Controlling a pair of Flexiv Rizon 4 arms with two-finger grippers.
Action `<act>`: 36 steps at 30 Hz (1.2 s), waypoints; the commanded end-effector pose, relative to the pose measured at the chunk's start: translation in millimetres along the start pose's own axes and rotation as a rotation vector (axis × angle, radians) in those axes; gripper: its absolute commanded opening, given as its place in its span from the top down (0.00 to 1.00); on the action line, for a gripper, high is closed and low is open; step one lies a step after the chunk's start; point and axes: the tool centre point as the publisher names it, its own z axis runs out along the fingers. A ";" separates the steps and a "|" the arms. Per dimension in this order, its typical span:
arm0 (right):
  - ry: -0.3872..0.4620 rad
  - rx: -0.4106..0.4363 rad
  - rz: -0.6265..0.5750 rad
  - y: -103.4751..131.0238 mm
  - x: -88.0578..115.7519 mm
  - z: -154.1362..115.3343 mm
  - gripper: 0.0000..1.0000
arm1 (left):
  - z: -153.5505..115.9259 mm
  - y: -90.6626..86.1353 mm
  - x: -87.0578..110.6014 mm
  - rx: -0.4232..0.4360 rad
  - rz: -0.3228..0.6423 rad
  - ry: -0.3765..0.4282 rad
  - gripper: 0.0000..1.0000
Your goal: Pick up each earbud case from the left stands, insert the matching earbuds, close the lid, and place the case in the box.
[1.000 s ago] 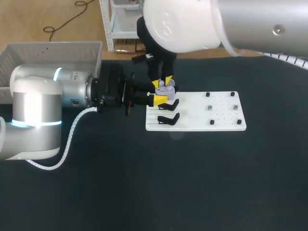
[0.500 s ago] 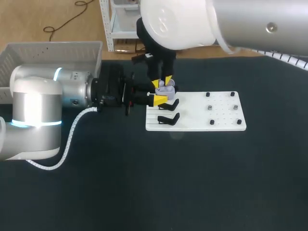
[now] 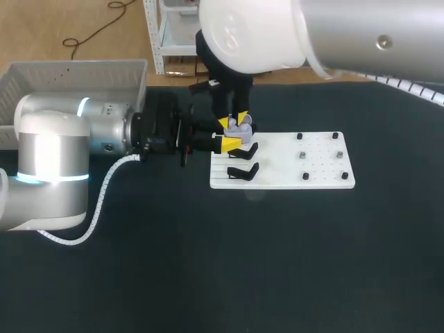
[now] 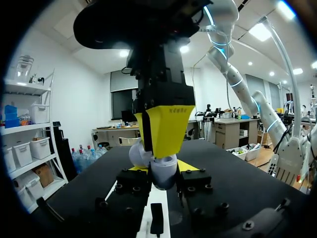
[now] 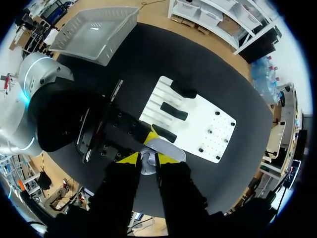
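My left hand (image 4: 163,167) is clenched on the lavender earbud case (image 3: 240,127), just above centre in the head view. My right hand (image 3: 234,118) sits on top of it, and I cannot tell its grasp. I judge we're mid-insertion. Closing the lid and the trip to the box (image 3: 76,66), upper left, remain.

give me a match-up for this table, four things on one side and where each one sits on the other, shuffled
Things:
1. earbud case
2. black stands
3. box
4. pegs

Places:
a. right part of the white board
b. far left, beyond the left arm
c. held in the left pincer
d. left part of the white board

Pairs: 1-c, 2-d, 3-b, 4-a
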 end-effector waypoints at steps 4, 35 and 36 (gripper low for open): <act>-0.003 -0.001 -0.004 1.5 -0.8 -2.9 0.00 | 0.2 -1.9 0.3 -0.004 0.003 -0.002 1.00; -0.245 0.116 0.459 -70.2 -25.1 -15.7 0.00 | 0.2 -1.9 0.3 -0.004 0.003 -0.002 1.00; -0.241 0.117 0.460 -71.2 -25.1 -14.0 0.00 | 0.2 -1.9 0.3 -0.004 0.003 -0.002 1.00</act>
